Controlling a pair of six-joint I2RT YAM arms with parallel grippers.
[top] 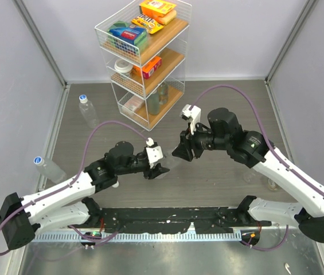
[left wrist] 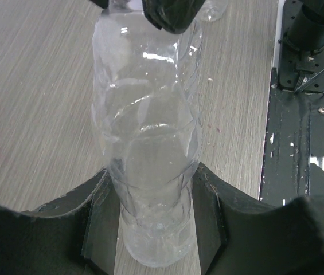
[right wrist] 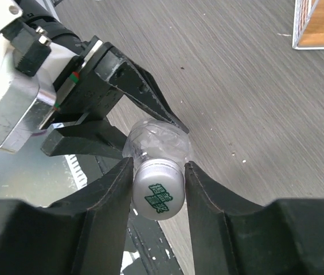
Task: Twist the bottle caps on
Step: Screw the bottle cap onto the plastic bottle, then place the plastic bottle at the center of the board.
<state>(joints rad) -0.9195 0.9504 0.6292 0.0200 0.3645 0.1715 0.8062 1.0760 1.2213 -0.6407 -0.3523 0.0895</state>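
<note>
Closest to the right wrist's lens, the right gripper has its two black fingers pressed against either side of a small pale cap with green print on top. It is closed on that cap, with only the cap's width between the pads. The cap sits on the neck of a clear bottle, which stretches between the two grippers, its neck pointing toward 2 o'clock in the overhead view. Seen from the left wrist, the left gripper is clamped around the ribbed body near its base, both fingers touching the plastic and parted only by the bottle's width. Overhead, the two grippers meet nose to nose near the middle of the table, the left one coming in from 8 o'clock and the right one from 3 o'clock. A second bottle, capped, stands at about 10 o'clock near the left wall. A third bottle, with a blue-rimmed cap, stands at 9 o'clock by the table's left edge. At 12 o'clock stands a white wire rack with wooden shelves holding packets and jars. Along the near edge at 6 o'clock runs a black rail by the arm bases.
</note>
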